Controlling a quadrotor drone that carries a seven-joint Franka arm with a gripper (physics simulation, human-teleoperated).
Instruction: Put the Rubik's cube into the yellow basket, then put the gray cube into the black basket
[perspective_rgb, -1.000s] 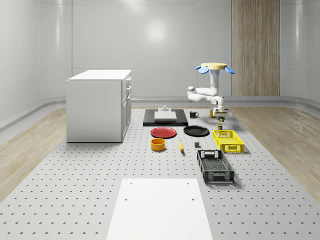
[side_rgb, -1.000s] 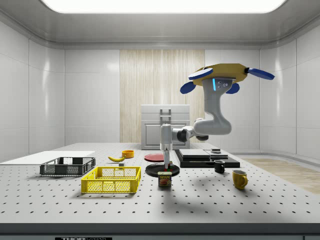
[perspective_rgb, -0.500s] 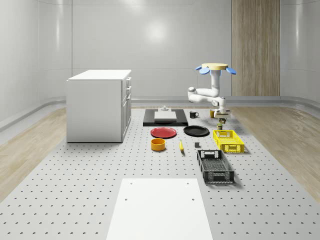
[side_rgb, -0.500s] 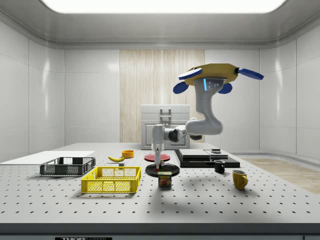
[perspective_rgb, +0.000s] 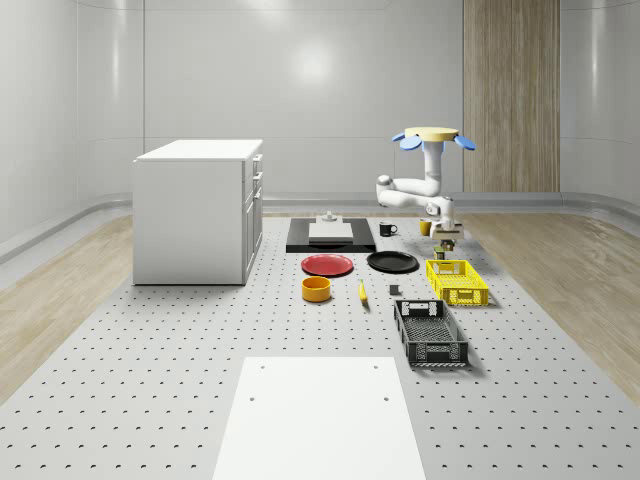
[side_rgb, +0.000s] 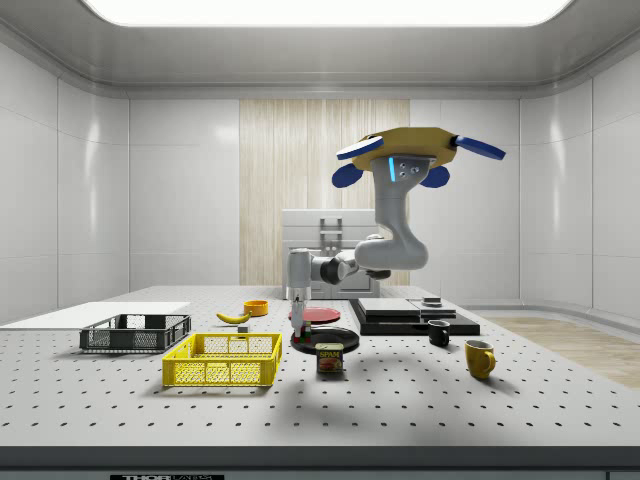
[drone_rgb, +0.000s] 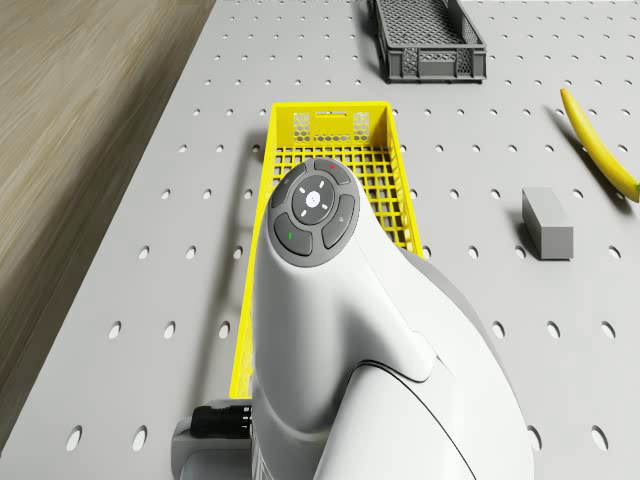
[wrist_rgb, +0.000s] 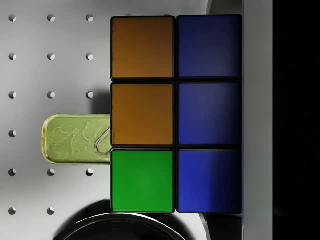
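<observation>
Gripper (side_rgb: 296, 312) gripping Rubik's cube (wrist_rgb: 175, 114), drone (side_rgb: 415, 152) hovering beside yellow basket (side_rgb: 224, 361)

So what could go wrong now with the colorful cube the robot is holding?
The drone hovers near the yellow basket. Its hand grips the Rubik's cube over the can and black plate, so letting go now would probably miss the basket. In the side view the cube also hangs low, so it might bump the basket's wall going across.
</observation>
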